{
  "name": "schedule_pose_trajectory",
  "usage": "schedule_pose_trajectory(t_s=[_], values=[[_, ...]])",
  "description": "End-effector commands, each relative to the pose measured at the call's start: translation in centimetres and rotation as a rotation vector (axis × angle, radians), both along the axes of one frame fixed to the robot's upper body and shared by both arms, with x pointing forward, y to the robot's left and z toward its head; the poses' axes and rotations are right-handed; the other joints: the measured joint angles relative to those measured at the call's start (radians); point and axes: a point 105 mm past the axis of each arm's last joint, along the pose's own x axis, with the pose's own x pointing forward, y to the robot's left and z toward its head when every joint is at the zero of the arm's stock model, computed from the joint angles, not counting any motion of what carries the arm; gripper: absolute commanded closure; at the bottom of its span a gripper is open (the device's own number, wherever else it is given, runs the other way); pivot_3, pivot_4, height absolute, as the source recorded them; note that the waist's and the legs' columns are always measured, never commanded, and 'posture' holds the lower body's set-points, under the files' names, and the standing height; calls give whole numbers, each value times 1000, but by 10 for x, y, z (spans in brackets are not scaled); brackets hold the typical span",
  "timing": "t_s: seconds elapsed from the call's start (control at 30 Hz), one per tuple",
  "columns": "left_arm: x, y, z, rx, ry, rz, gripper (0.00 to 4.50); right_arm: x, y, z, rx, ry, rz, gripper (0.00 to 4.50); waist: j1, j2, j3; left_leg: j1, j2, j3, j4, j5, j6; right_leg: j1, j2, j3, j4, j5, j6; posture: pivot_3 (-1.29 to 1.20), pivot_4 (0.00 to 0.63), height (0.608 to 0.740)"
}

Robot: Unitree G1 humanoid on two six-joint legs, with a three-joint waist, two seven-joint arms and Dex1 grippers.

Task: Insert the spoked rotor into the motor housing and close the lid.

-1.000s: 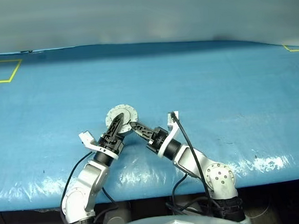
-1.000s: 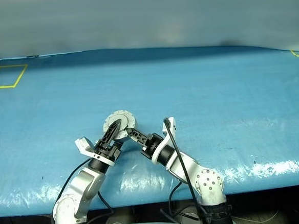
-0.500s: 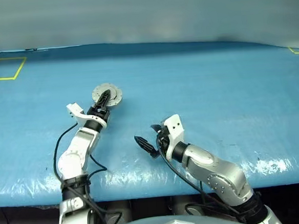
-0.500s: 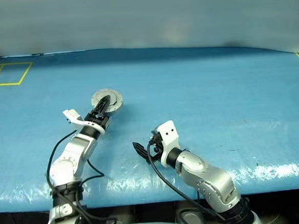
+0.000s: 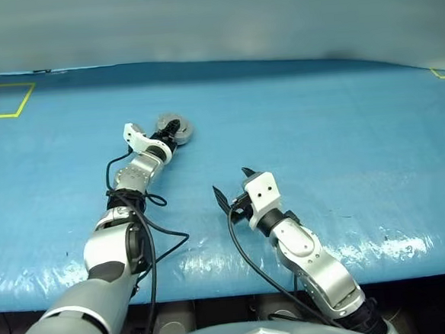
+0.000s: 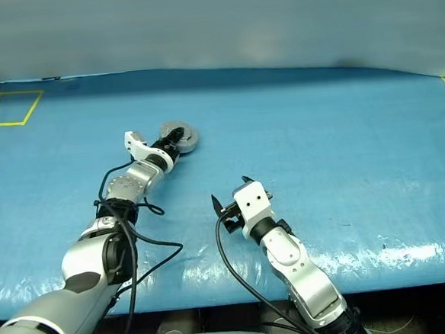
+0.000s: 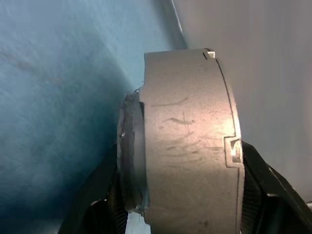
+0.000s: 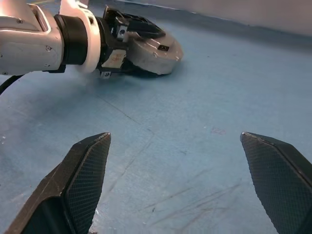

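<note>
Left wrist view has the motor housing (image 7: 187, 141) side-on between the left pincer's two black fingers (image 7: 265, 190), one on each flat face, so that pincer is clamped on it. The lid (image 7: 129, 156) looks closed flat against the housing body, and no open-spoked wheel can be made out anywhere, so the rotor is probably already inside, though the interior is hidden.

From the head cameras the housing (image 5: 180, 129) sits well out on the blue desk (image 5: 342, 128), toward its far edge and left of centre, with the left pincer (image 5: 171, 131) stretched out to it on a nearly straight arm. Whether the housing rests on the desk or hangs just above it I cannot tell.

Well apart, nearer the front edge, the right pincer (image 6: 232, 195) hovers with its jaws spread wide and nothing between them.

By my reading, insertion and closing are done and the step in hand is setting the assembly down. Next, the left pincer should settle it flat, release, and draw straight back without knocking it.
</note>
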Motion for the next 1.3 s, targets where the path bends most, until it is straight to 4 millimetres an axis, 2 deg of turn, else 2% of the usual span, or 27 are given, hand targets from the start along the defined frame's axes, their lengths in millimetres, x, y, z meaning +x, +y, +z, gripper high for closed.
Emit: schedule_pose_trajectory(t_s=[0.03,0.07,0.27,0.43,0.63,0.73,0.87,1.0,1.07,1.13,1.3], values=[[6,-3,6,44,0,6,2068,-2,2,5,12,-36,-7,0,1,0,0,0,0,0,0,0,0,0,0,0,1,0,0,0,150,740],[5,-2,1,49,23,11,2068,-2,2,4,12,-34,-8,0,1,0,0,0,0,0,1,0,0,0,0,0,1,0,0,0,150,740],[-2,6,-17,44,101,15,84,-3,3,0,5,-24,-10,0,-4,0,-2,3,0,0,3,0,1,4,0,1,1,1,0,0,150,740],[-15,21,-31,76,144,-26,36,-3,5,-1,5,-13,-6,0,-22,0,-2,18,0,0,1,-1,2,17,1,2,1,0,1,0,150,740],[-67,47,-53,213,186,-189,36,-4,6,-3,36,13,-4,0,-43,4,-9,21,2,1,0,0,2,17,3,5,3,1,0,0,150,740],[-94,55,-52,268,159,-228,36,-5,6,-5,53,29,-7,0,-41,7,-15,22,2,2,-1,0,2,17,2,5,3,1,0,0,150,740],[-130,66,-44,522,37,-238,36,-4,2,-5,65,36,-7,0,-35,8,-16,22,3,3,-1,0,1,17,2,6,3,0,0,0,150,740],[-149,74,-28,836,-161,-157,36,-4,0,-5,37,21,31,0,-22,8,-16,22,3,4,-1,0,0,17,2,6,2,-1,2,0,150,740],[-155,77,-19,955,-251,-88,36,-5,-1,-5,21,11,41,0,-19,8,-16,22,3,4,-1,0,0,16,2,6,2,-3,-4,0,150,740],[-162,72,-18,1101,-318,-91,36,-3,-5,-4,42,17,21,0,-12,6,-15,21,4,5,-1,1,0,16,3,6,3,-3,-4,0,150,740],[-171,53,-10,1268,-484,-97,36,2,-22,-3,2,-23,-65,0,9,5,-15,19,3,5,-1,1,1,15,2,5,1,-3,-4,0,150,740]])
